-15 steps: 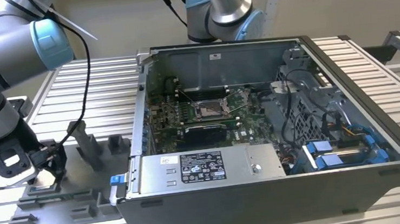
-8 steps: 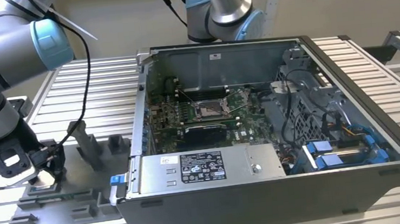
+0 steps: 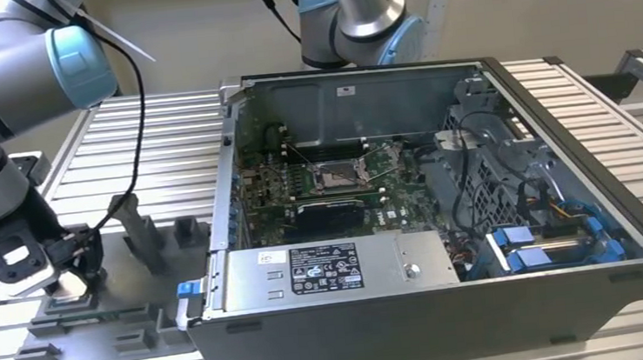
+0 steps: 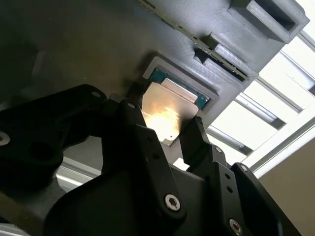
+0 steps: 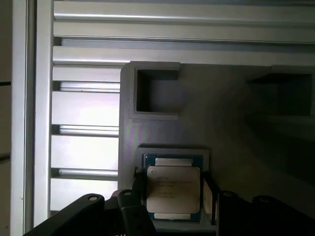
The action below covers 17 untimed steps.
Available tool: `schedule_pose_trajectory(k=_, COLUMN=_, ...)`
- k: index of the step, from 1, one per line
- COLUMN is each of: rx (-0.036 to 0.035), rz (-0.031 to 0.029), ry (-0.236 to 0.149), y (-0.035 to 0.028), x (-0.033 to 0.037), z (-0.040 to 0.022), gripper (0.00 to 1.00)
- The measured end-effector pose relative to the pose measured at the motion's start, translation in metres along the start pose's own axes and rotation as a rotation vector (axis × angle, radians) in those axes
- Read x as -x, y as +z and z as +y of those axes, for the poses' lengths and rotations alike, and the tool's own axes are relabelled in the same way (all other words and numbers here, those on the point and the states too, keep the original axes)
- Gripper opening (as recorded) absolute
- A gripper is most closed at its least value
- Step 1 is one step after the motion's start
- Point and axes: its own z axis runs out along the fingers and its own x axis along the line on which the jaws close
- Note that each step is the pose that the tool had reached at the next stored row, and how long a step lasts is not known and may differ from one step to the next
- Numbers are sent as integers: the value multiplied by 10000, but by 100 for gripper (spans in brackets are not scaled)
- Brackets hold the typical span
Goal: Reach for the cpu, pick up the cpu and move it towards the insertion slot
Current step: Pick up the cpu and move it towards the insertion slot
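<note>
Slatted aluminium tabletop [image 3: 594, 95] runs under everything, and on it, at the exterior view's left, sits the grey fixture tray [image 3: 126, 337] that I am bent down over. My gripper [image 3: 65, 285] hangs low, right down at the tray's surface.

In both wrist views the cpu [image 5: 173, 191] [image 4: 170, 110] lies flat between my fingers [image 4: 142, 132], silvery face up, seated in its square recess in the tray. My fingers are parted to about the chip's width, with one black tip right by each of two opposite edges. I cannot tell whether either pad touches an edge. The chip sits level in the recess, not lifted out of it.

Just beyond my fingertips, in the same tray, is a second square pocket [image 5: 157, 93], and past that are the bright slats.

The insertion slot [image 3: 333, 175] is well apart from my fingers, off toward the exterior view's right. It is a metal-framed socket with a dark centre, on the board inside the open computer case [image 3: 583, 236].
</note>
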Motion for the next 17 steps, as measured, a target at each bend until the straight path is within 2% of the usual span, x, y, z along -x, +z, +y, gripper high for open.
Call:
schedule_pose_trajectory(k=3, rx=-36, rz=-3, ry=43, y=-40, x=0, z=3, gripper=0)
schedule_pose_trajectory(k=17, rx=-46, rz=0, ry=45, y=-674, x=-2, z=29, gripper=0)
